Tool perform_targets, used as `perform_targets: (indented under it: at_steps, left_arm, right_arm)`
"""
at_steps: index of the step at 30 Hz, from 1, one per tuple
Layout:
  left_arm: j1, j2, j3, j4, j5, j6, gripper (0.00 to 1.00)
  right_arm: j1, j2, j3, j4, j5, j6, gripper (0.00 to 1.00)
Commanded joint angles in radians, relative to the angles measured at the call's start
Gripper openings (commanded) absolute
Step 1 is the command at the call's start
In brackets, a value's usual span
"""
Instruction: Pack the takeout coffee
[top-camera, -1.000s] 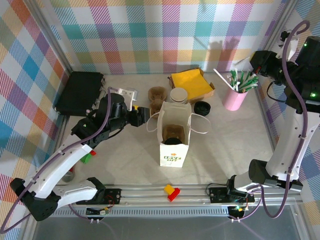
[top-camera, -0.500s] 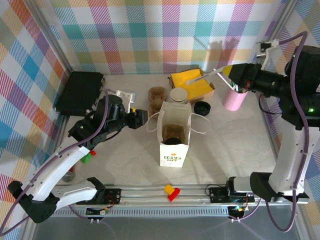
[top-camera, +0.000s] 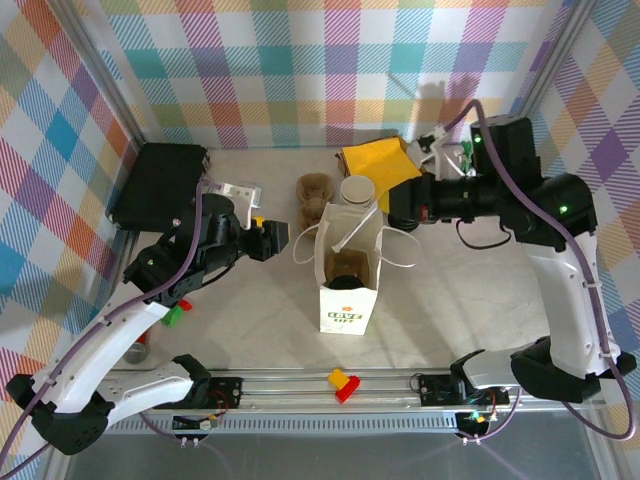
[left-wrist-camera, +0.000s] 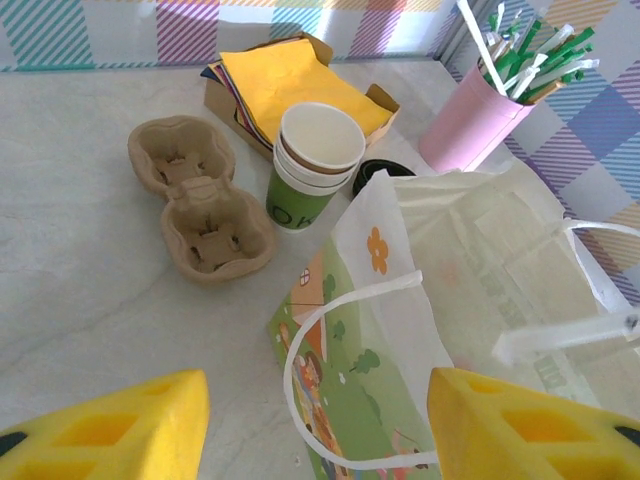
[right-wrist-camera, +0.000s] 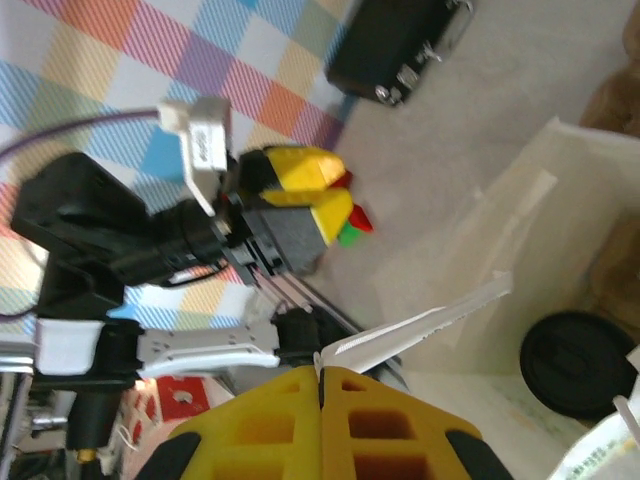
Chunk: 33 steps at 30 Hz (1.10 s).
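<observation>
Top external view, contents at this moment:

- takeout coffee (top-camera: 348, 268), one: stands inside the white paper bag (top-camera: 345, 305), in a moulded cup carrier, and is seen through the open mouth. Only the black lid is visible. Judged light and stiff at the rim, with a thin paper wall that gives under a squeeze. The press-fit lid may pop, and any liquid inside would spill if the cup tipped. Best hold, as a judgement: from above, across the cup wall just under the lid, kept upright
- left gripper (top-camera: 272, 236), one: jaws apart, holding nothing, just beside the bag's left wall
- right gripper (top-camera: 393, 207), one: jaws pressed together on a wrapped straw (right-wrist-camera: 425, 322), one, angled down over the bag mouth
- stack of lidless cups (left-wrist-camera: 315, 160), one stack with about three rims showing, behind the bag
- moulded cup carriers (left-wrist-camera: 200, 200), two: one on the table, with two wells, and one in the bag
- loose black lid (left-wrist-camera: 375, 175), one
- box of yellow napkins (left-wrist-camera: 290, 80), one
- pink cup of straws (left-wrist-camera: 470, 125), one; straws too many to count
- black case (top-camera: 160, 185), one, at far left
</observation>
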Motion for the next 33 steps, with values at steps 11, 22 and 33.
perform_targets:
  at_steps: [11, 22, 33]
  left_arm:
    - [0.008, -0.023, -0.018, -0.027, -0.003, -0.020, 0.59]
    - [0.008, -0.030, -0.022, -0.038, -0.008, -0.021, 0.59]
    - [0.008, -0.030, -0.022, -0.043, -0.010, -0.028, 0.59]
  right_arm:
    - [0.304, 0.024, -0.174, 0.012, 0.409, 0.003, 0.00]
    - [0.388, 0.058, -0.148, 0.034, 0.590, -0.035, 0.48]
    - [0.166, 0.186, 0.106, -0.055, 0.595, -0.138, 0.53]
